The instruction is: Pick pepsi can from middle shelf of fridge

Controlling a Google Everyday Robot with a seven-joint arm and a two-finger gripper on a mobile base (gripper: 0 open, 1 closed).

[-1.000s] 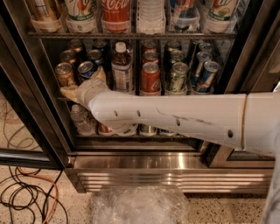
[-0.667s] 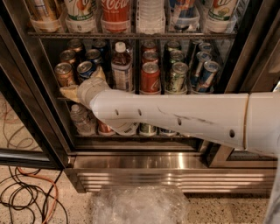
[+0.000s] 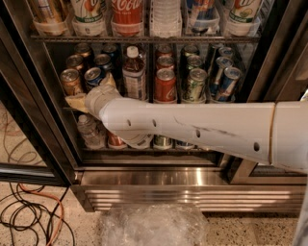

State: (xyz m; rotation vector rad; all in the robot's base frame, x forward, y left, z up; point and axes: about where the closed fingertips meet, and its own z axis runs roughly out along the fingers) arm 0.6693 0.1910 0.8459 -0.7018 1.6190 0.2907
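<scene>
The fridge [image 3: 159,190] stands open in front of me. The dark blue pepsi can [image 3: 93,77] sits in the second lane from the left on the middle shelf [image 3: 192,102], tilted a little. My gripper [image 3: 91,92] is at the end of the white arm [image 3: 192,127], reaching into the left part of that shelf. It is right below and against the pepsi can. The arm hides the shelf's front edge on the left.
Next to the pepsi can stand a bronze can [image 3: 71,81], a labelled bottle [image 3: 134,74], a red can [image 3: 165,85], a green-white can [image 3: 195,85] and slim blue-silver cans [image 3: 226,81]. Large bottles fill the rack above [image 3: 127,14]. Cables [image 3: 29,216] and crumpled plastic [image 3: 154,223] lie on the floor.
</scene>
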